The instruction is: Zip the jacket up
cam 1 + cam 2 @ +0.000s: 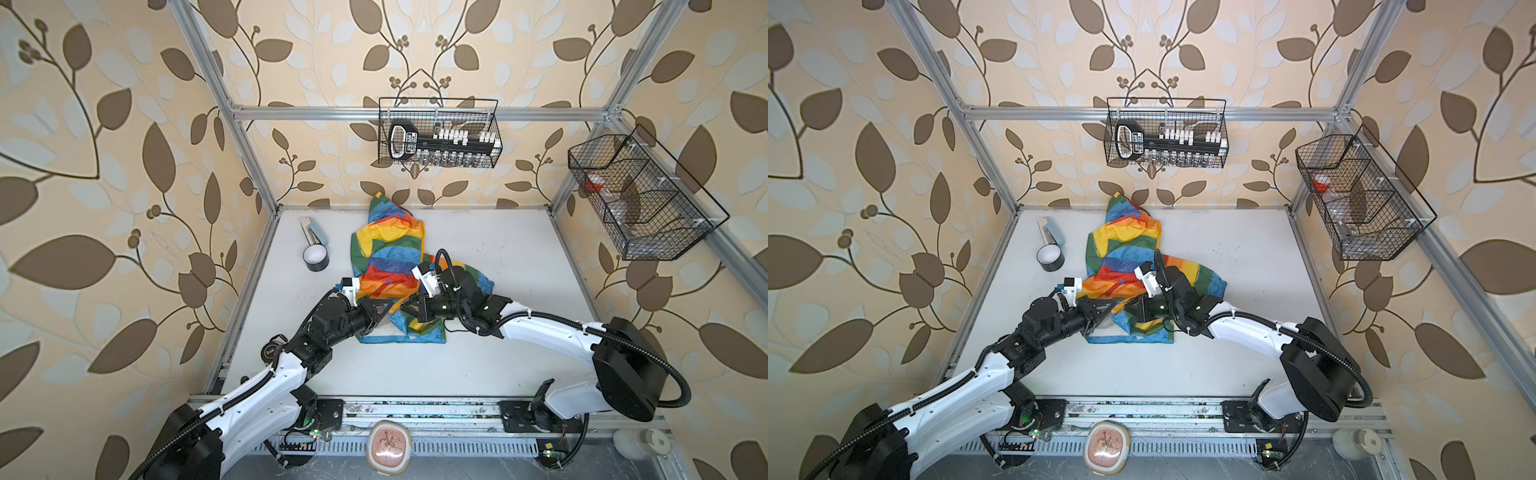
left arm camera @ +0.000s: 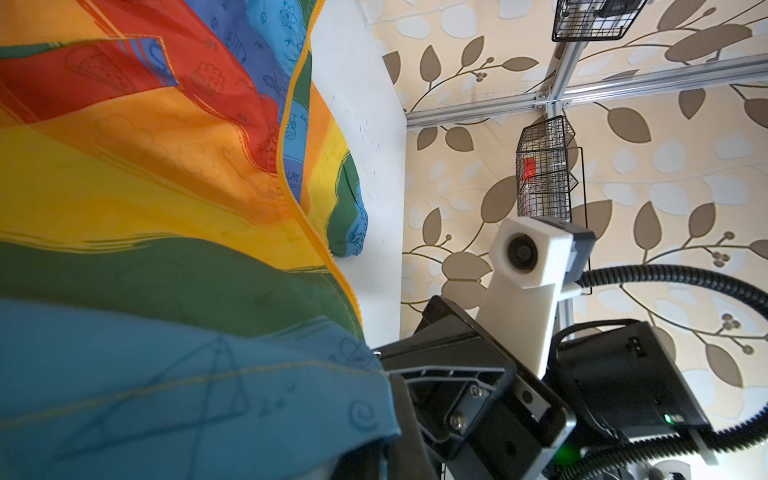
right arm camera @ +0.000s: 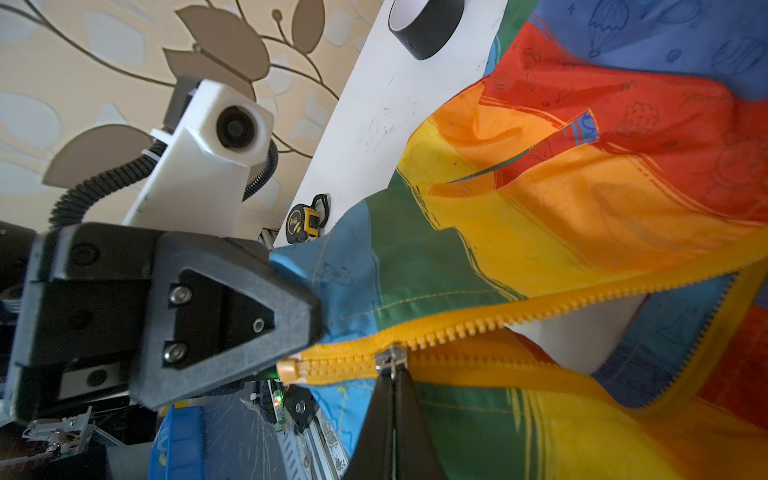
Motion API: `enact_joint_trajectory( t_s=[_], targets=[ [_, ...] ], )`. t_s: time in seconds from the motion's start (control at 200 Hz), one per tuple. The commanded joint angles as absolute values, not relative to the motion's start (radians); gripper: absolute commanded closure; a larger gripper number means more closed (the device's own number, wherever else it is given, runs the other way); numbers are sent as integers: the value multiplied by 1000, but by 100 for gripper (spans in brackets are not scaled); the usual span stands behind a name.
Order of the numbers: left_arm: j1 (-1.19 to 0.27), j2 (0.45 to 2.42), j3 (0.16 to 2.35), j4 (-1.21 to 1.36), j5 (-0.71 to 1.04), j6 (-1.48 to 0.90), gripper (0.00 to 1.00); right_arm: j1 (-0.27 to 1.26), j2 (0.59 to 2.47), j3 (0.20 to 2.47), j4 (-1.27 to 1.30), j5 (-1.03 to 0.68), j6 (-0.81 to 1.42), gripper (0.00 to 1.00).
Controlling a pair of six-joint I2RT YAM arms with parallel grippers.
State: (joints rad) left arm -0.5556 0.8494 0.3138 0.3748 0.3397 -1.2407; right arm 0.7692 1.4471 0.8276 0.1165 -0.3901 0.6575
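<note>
1. Left tool (image 1: 386,309) is pinching fully closed on the jacket (image 1: 386,257) at the bottom hem, just beside the lower end of the zipper (image 3: 498,324). In the right wrist view, blue cloth is bunching at its tips.
2. Jacket is lying crumpled mid-desk (image 1: 478,361), between both arms, w/ one end reaching toward the desk's far edge.
3. Zipper start is looking done: both tooth rows are running into the slider (image 3: 390,357), & a short stretch below it is meshing down to the end.
4. Above the slider the rows are splitting into a wide V, so approx. the whole front is gaping open. That's the part left to do.
5. Right tool (image 3: 392,370) is clamping closed on the slider, tips pressed together w/ no gap.
6. Judging progress: early stage, w/ grips & setup in place. Remaining is drawing the slider along the teeth to the top end, w/ the left tool anchoring the hem.
</note>
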Motion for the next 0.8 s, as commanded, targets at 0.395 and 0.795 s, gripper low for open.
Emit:
enact_joint_trajectory(
  t_s=[0.395, 0.795],
  targets=[
    [-558, 817, 351, 357, 343, -1213, 100, 720, 1410, 847, 8, -316, 571, 100],
    [-558, 786, 380, 265, 339, -1170, 100, 697, 1391, 850, -29, -295, 545, 100]
  ],
)
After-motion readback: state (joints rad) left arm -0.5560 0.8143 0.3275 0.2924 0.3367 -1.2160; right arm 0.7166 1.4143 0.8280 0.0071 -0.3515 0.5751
